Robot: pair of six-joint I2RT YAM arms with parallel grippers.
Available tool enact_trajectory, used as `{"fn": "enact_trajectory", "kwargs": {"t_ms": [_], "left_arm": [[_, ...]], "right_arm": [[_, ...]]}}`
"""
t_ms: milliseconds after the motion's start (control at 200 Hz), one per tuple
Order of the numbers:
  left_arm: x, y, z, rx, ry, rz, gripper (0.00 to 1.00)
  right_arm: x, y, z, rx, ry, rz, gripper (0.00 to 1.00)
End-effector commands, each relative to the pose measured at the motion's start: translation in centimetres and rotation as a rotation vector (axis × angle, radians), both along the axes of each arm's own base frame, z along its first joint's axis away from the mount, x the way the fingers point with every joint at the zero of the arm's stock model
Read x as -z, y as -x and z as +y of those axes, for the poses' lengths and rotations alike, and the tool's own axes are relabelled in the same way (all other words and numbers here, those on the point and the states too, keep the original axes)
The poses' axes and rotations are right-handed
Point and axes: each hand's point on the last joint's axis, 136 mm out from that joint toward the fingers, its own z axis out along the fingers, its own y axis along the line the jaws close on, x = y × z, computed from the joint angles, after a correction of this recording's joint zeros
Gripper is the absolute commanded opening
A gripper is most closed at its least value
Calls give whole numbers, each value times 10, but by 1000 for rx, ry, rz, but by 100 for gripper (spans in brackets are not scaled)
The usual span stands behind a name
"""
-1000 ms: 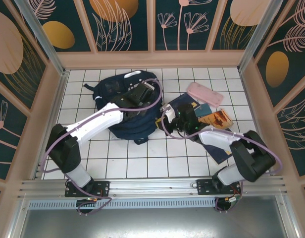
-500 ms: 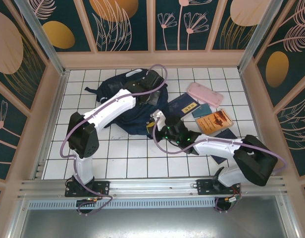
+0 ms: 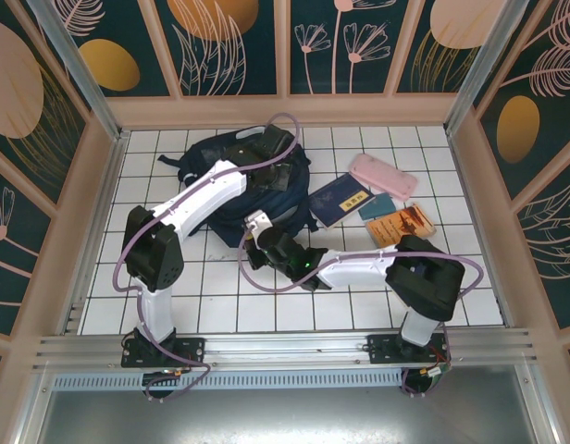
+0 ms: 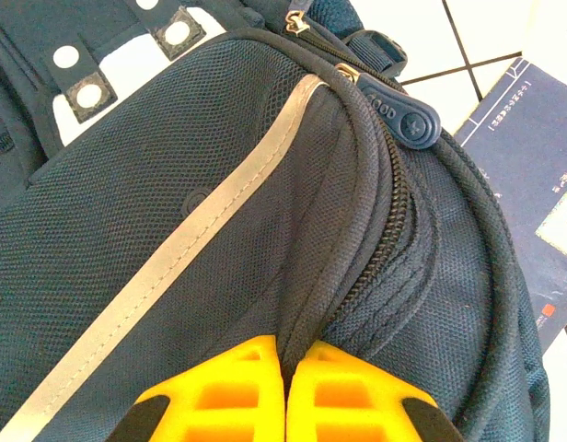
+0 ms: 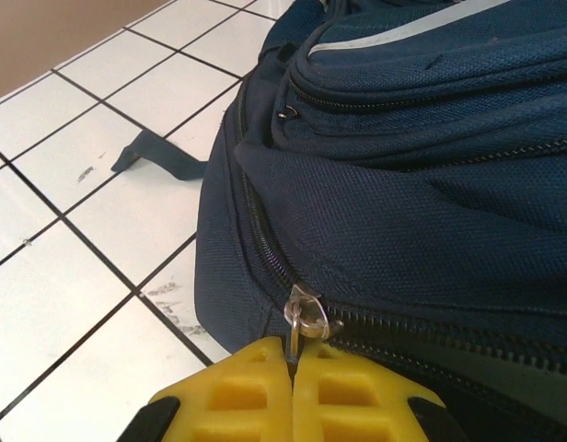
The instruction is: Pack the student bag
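The student bag (image 3: 209, 154), dark navy with a pale reflective stripe (image 4: 228, 193), lies at the back left of the tiled floor. My left gripper (image 4: 285, 354) is shut on a fold of its fabric just beside a zip, at the bag's far right top (image 3: 278, 153). A navy rubber zip tab (image 4: 403, 115) lies ahead of it. My right gripper (image 5: 293, 354) is shut on the small metal zip pull (image 5: 304, 313) at the bag's near lower corner (image 3: 259, 228).
A navy booklet (image 3: 339, 199), a pink pencil case (image 3: 382, 174), a teal book (image 3: 377, 205) and an orange book (image 3: 402, 224) lie right of the bag. A navy strap end (image 5: 159, 157) trails on the white tiles. Wooden walls ring the floor.
My right gripper has swept left from the books to the bag's near corner and now holds the zip pull. My left gripper shifted toward the bag's far right top, and the bag moved back.
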Motion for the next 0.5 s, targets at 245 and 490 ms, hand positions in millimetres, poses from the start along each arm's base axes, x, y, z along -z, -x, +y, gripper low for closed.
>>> {"fn": "enact_trajectory", "kwargs": {"t_ms": [245, 490], "left_arm": [[-56, -32, -30, 3, 240, -196, 0], [-37, -15, -24, 45, 213, -146, 21]], "right_arm": [[-52, 18, -26, -87, -321, 168, 43], [-66, -10, -120, 131, -458, 245, 62]]}}
